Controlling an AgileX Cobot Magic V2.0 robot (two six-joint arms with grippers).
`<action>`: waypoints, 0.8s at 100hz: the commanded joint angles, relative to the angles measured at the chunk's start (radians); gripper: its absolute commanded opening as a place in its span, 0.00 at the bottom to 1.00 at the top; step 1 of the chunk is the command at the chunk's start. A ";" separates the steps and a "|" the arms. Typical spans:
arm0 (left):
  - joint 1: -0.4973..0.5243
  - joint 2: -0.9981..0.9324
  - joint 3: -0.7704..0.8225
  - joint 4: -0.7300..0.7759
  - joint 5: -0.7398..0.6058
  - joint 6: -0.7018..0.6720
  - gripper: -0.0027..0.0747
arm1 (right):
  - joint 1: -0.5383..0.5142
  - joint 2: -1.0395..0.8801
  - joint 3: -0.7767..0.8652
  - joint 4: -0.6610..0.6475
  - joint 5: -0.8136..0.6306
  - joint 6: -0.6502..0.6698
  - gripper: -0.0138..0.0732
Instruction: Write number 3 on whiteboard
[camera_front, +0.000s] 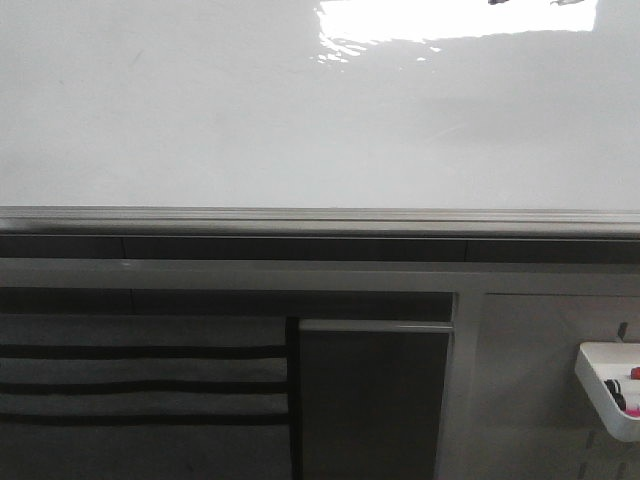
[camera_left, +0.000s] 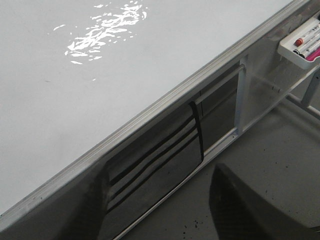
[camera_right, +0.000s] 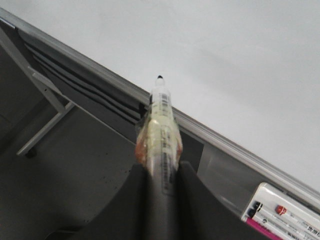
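Note:
The whiteboard (camera_front: 250, 120) fills the upper front view, glossy white with bright glare and a grey metal edge rail (camera_front: 300, 220). No numeral 3 shows on it in any view. Neither gripper shows in the front view. In the right wrist view my right gripper (camera_right: 161, 169) is shut on a marker (camera_right: 161, 125) with tape round its barrel. Its black tip (camera_right: 160, 78) points at the whiteboard (camera_right: 225, 60) just past the rail; I cannot tell if it touches. In the left wrist view my left gripper (camera_left: 155, 200) is open and empty, below the whiteboard (camera_left: 75, 90).
A white tray (camera_front: 610, 385) of spare markers hangs on the grey cabinet panel at the lower right; it also shows in the left wrist view (camera_left: 300, 42) and the right wrist view (camera_right: 280, 212). Dark slatted panels (camera_front: 140, 385) sit under the rail.

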 joint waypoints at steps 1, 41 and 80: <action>0.002 0.000 -0.025 -0.022 -0.070 -0.014 0.56 | -0.005 0.091 -0.115 0.025 0.027 0.017 0.14; 0.002 0.000 -0.025 -0.022 -0.071 -0.014 0.56 | 0.234 0.372 -0.365 -0.298 -0.062 0.266 0.14; 0.002 0.000 -0.025 -0.022 -0.071 -0.014 0.56 | 0.224 0.491 -0.395 -0.314 -0.175 0.267 0.14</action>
